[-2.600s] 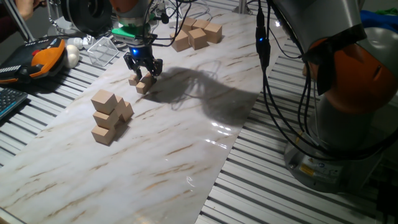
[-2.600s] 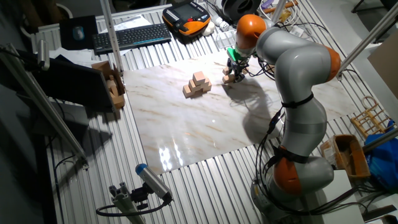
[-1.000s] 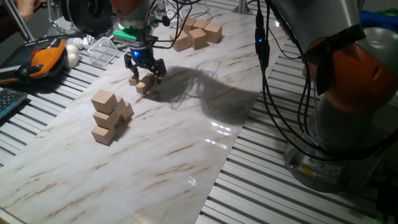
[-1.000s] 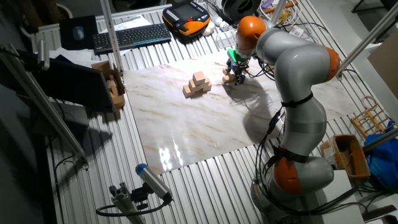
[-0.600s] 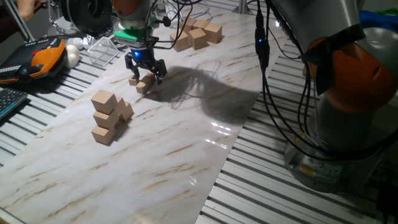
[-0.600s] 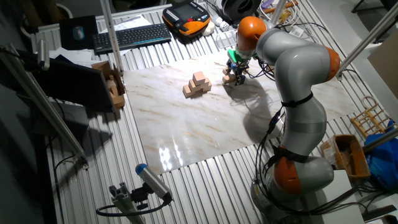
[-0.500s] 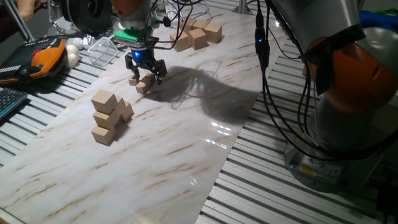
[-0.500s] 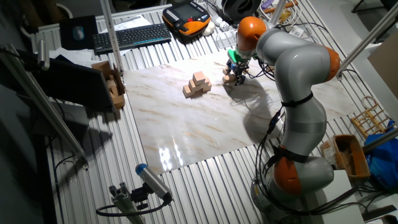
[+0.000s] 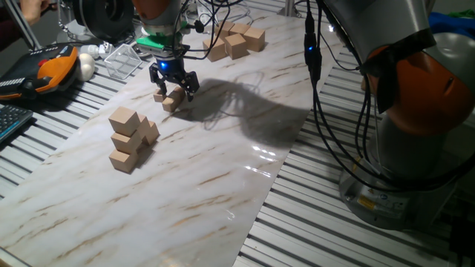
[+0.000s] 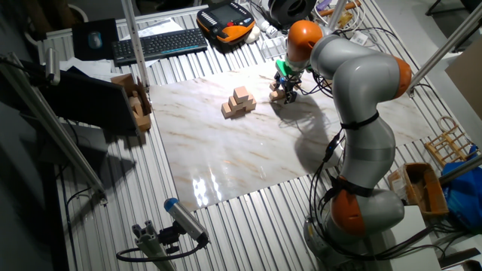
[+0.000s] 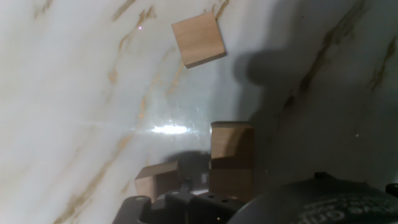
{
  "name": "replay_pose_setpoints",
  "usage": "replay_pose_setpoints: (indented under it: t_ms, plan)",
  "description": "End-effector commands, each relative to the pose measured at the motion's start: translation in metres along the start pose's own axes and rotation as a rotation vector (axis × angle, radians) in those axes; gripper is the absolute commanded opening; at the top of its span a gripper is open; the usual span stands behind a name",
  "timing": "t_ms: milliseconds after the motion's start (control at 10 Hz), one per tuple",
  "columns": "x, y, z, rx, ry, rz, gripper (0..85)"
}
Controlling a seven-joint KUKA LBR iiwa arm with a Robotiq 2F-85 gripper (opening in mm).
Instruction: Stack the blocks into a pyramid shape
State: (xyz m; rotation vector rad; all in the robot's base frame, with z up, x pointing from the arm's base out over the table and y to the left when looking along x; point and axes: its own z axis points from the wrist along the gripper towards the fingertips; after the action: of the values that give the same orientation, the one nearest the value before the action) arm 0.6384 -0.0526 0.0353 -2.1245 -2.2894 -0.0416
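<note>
Marble board [image 9: 193, 178]: gripper [image 9: 173, 87] released, fingers spread, low over two blocks [image 9: 171, 100] (a third [image 11: 198, 39] lies apart in hand view). Stacked cubes [image 9: 128, 138] stand near.

Apart from partly readable lettering on the gripper in the hand view, no readable text, label, brand, number or sign is showing in any of the three views. The keyboard [image 10: 160, 44] and the orange-and-black pendant [image 10: 226, 20] are appearing too small and blurred for any lettering to be made out.
</note>
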Motion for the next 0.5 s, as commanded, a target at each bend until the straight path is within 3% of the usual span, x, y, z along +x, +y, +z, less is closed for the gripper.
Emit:
replay_pose_setpoints:
  t_ms: [0, 400]
  plan:
    - [0.0001, -0.0001, 0.0004, 0.0, -0.001, 0.002, 85.0]
    - [0.0002, -0.0013, -0.0025, 0.004, -0.01, 0.001, 85.0]
